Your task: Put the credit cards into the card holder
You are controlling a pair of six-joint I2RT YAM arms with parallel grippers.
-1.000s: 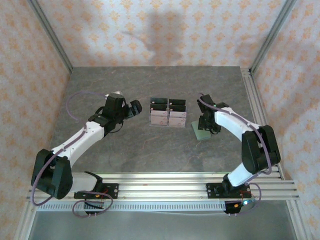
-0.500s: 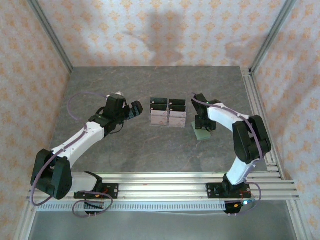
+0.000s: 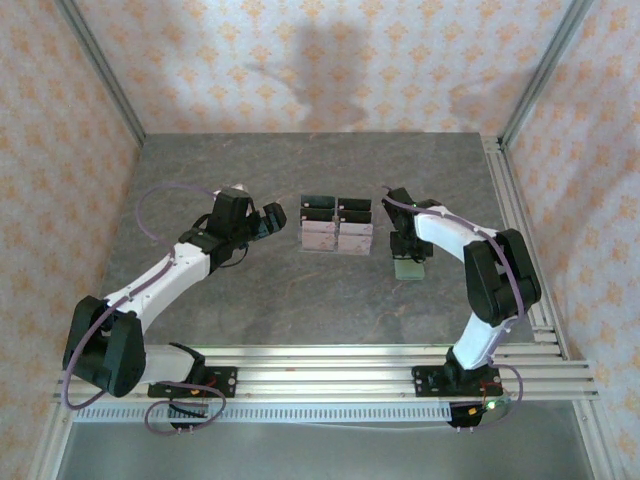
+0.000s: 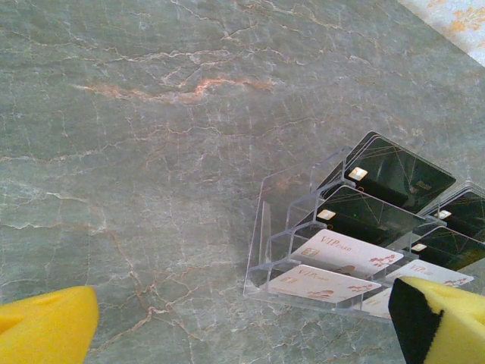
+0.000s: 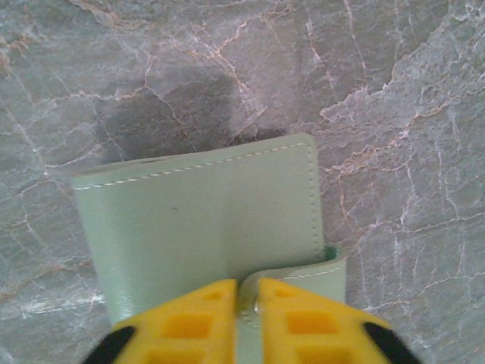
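1. Card holder (image 5: 204, 220): one, sage green with pale stitching along the edge. It sits on the grey marbled table (image 3: 250, 310) just right of the stand, towards the near side. A dark shadow lies past its far edge; cannot tell if it rests fully flat.
2. Right gripper (image 5: 248, 292): two yellow fingers (image 5: 189, 322) clenched almost together, pinching the card holder's tab. A sliver of green shows between them.
3. Stand (image 4: 261, 250): one, clear plastic with eight cells in two columns of four. It stands mid-table between the two arms.
4. Credit cards (image 4: 341, 254): three pale faces counted for certain in the left wrist view, printed "VIP", leaning in the stand's nearer cells. A fourth pale corner is partly hidden behind a yellow pad.
5. Dark cards (image 4: 398, 174): four dark faces counted, each with a small chip, in the cells behind. Edges suggest stacks, so the true number is unclear.
6. Left gripper (image 3: 272, 217): released, jaws spread wide and holding nothing. It hovers left of the stand, apart from it.
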